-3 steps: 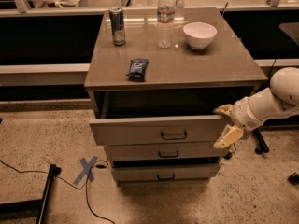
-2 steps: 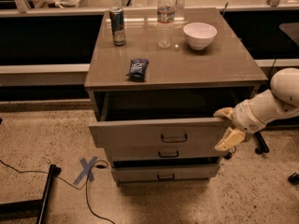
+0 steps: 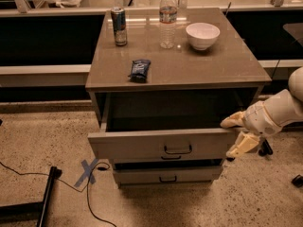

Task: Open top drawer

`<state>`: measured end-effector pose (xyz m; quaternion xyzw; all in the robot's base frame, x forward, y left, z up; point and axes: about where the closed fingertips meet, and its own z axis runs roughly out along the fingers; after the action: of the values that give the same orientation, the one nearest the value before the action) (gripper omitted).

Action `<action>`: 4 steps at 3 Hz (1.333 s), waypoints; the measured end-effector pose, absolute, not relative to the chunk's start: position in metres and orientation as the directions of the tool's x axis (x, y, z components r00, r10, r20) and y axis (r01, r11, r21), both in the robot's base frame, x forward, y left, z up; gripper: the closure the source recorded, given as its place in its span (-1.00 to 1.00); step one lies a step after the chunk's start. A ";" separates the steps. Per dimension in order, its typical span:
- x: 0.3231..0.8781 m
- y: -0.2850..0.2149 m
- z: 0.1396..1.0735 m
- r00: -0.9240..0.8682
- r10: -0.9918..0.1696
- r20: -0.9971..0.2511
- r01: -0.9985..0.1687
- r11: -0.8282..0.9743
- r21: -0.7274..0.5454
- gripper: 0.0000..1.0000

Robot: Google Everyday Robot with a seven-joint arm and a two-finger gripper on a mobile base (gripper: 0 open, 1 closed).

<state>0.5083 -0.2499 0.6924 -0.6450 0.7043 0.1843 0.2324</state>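
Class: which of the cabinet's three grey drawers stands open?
The top grey-beige drawer, widest and pulled well out; the two lower drawers sit farther back. The cream gripper is at its right front corner.

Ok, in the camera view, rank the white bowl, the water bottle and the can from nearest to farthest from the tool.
The tool is at the top drawer's right end.
1. White bowl, back right of the cabinet top.
2. Water bottle, back middle.
3. Can, back left.

Smooth plastic gripper at right of matt top drawer; glossy countertop.
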 end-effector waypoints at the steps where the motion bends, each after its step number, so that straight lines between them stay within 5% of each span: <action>1: 0.491 -0.251 0.715 -0.027 -0.811 -0.585 -0.996 0.072 -0.054 -0.46; 3: 0.501 -0.265 0.737 -0.033 -0.808 -0.589 -0.992 0.100 -0.081 -0.44; 4: 0.546 -0.270 0.740 -0.047 -0.820 -0.571 -0.986 0.130 -0.105 -0.10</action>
<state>0.5458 -0.2700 0.7400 -0.6398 0.7056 0.1604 0.2590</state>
